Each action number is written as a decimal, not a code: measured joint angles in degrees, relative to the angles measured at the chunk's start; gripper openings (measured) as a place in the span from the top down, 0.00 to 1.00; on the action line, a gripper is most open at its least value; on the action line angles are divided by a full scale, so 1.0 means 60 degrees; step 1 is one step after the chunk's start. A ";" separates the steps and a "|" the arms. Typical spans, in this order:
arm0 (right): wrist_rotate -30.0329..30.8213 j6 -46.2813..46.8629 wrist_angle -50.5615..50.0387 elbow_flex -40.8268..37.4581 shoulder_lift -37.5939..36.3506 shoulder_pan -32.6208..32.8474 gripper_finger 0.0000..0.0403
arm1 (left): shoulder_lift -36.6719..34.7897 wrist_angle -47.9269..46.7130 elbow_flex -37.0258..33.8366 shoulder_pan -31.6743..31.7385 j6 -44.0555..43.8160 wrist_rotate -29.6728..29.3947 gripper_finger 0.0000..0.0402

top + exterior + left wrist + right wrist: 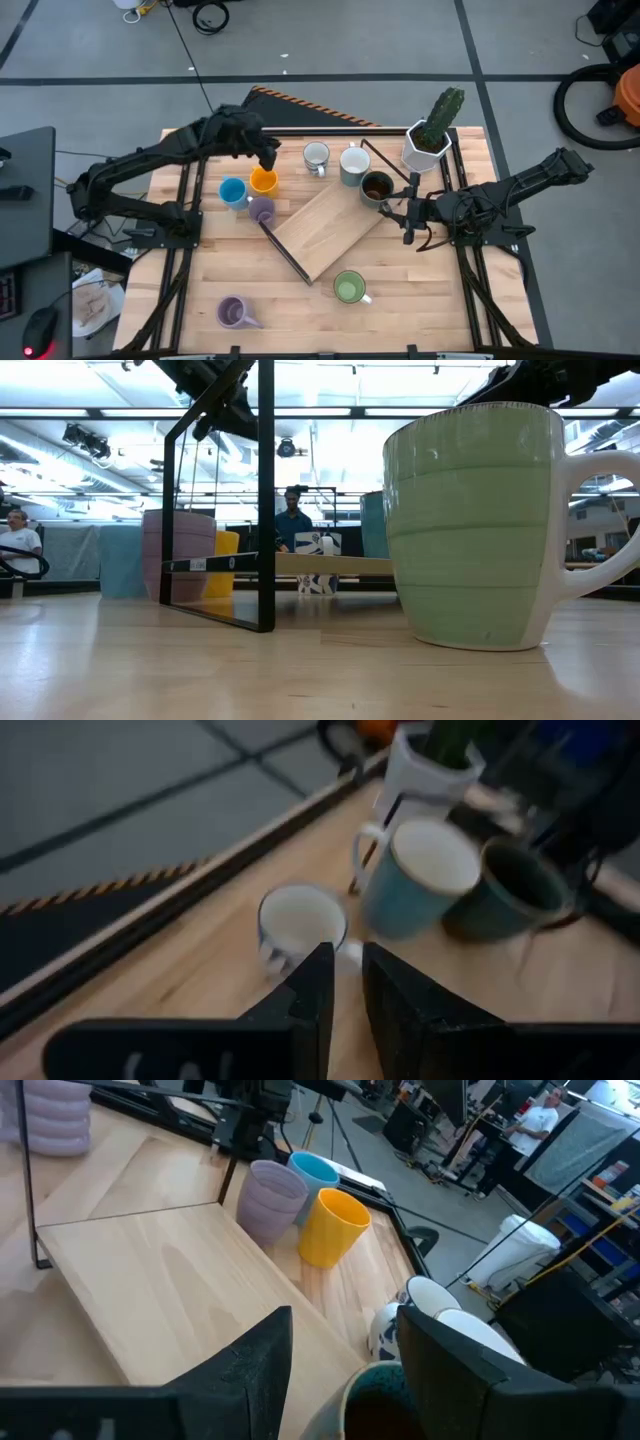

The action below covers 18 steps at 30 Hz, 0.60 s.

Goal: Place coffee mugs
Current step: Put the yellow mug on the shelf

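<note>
In the high view, the blue mug (232, 191), orange mug (264, 181) and a lilac mug (261, 209) stand clustered left of the sloping wooden board (325, 230). A white mug (316, 157) and pale grey mug stand by its far side, and a dark brown mug on it. The green mug (349, 288) and a second lilac mug (233, 312) stand near the table's near edge. My left gripper (268, 157) hovers beside the orange mug, fingers a narrow gap apart (345, 985), empty. My right gripper (405, 213) is open, with the dark brown mug's rim (385, 1398) below its fingers. My right gripper comes level from the table's right at the dark brown mug (385, 1398), which stands upright on the board. I cannot tell whether either finger touches it. My left gripper touches nothing.
The board rests in a black wire frame (265, 500) at the table's middle. A white angular pot with a cactus (430, 140) stands at the far right corner. Bare wood lies between the board and the near edge. People show in the room behind (292, 510).
</note>
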 joint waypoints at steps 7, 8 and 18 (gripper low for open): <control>-0.0067 0.0375 -0.0205 0.0000 0.0000 0.0000 0.54 | 0.0825 -0.1845 0.0842 -0.0223 0.0394 0.0000 0.73; -0.0085 0.0371 -0.0207 0.0000 0.0000 0.0000 0.54 | 0.0888 -0.1974 0.0842 -0.0240 0.0387 0.0022 0.71; -0.0125 -0.0033 -0.0015 0.0000 0.0000 0.0000 0.54 | 0.1229 -0.3091 0.1196 -0.0244 0.0292 -0.0007 0.64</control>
